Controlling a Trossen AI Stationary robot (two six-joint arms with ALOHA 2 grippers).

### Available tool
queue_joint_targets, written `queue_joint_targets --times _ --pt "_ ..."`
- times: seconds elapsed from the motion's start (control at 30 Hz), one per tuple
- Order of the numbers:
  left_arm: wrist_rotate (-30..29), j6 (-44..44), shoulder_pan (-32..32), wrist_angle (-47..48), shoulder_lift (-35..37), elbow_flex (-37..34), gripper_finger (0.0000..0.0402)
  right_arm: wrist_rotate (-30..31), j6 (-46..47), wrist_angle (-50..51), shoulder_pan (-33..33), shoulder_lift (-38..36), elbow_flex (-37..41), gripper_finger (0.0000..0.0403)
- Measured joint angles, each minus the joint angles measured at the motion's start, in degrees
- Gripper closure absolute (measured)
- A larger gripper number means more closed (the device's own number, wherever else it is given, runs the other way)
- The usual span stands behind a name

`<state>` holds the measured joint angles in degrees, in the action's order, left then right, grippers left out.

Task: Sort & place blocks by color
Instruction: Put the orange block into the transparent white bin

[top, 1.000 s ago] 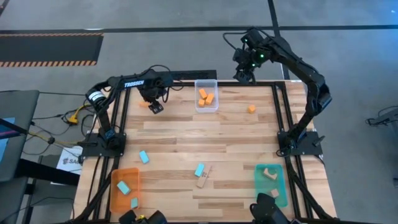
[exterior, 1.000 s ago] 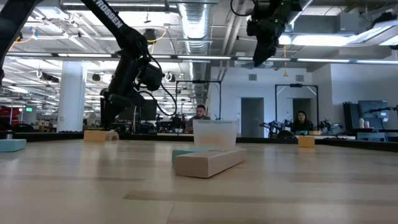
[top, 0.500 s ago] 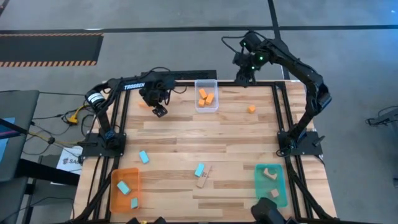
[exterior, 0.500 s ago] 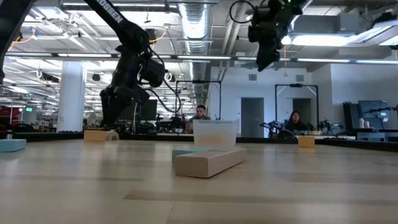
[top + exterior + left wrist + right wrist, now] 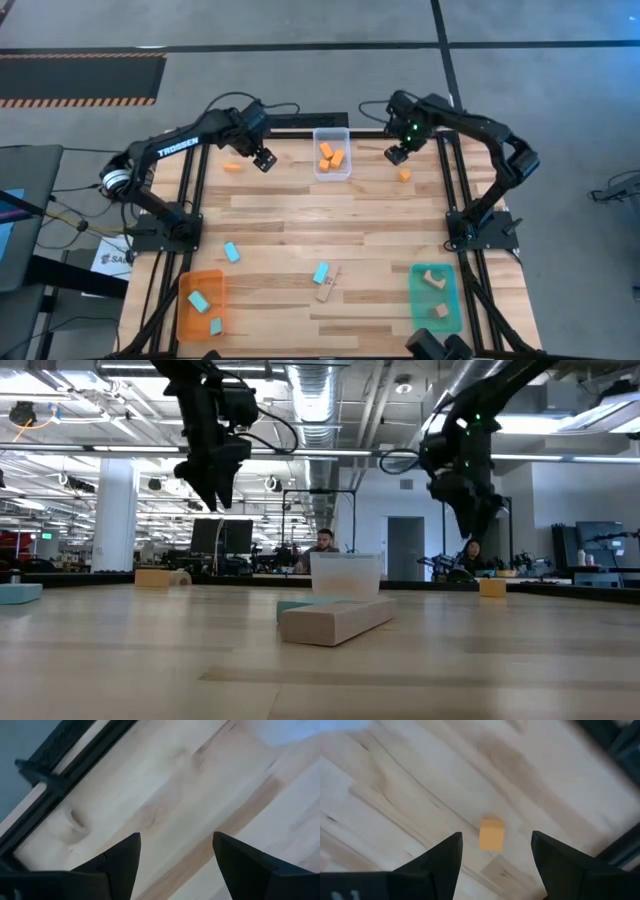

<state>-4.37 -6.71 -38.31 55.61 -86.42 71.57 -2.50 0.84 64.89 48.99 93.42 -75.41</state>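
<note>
Overhead, a pale planked bench (image 5: 330, 225) ringed by a black frame is being shown on a grey floor. A clear tray (image 5: 332, 154) at its far edge is holding three orange blocks (image 5: 330, 155). An orange tray (image 5: 200, 304) at the near left corner is holding two teal blocks (image 5: 203, 306), and a green tray (image 5: 436, 297) at the near right is holding two tan blocks (image 5: 433, 284). Loose teal blocks (image 5: 231, 252) and a long tan block (image 5: 328, 284) are lying on the near half.

The left end effector (image 5: 264, 160) is being held with fingers spread wide above bare wood, near a loose orange block (image 5: 232, 167). The right end effector (image 5: 395, 154) is also being held wide, above the far right; its wrist camera is framing another orange block (image 5: 491, 834) between the fingers.

Only at bench level is the room being shown: a ducted ceiling, pillars, and seated people (image 5: 322, 546) behind the bench.
</note>
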Motion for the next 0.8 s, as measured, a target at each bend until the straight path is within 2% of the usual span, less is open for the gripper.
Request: queue_joint_targets --times 0.27,0.8 --pt "1.5 -0.6 0.0 -0.1 1.4 0.0 0.0164 2.2 2.3 -6.6 -0.2 0.4 10.4 0.0143" --pt "2.4 -1.3 0.0 0.0 1.1 0.0 0.0164 1.1 1.2 -14.9 0.0 0.4 19.4 0.0143"
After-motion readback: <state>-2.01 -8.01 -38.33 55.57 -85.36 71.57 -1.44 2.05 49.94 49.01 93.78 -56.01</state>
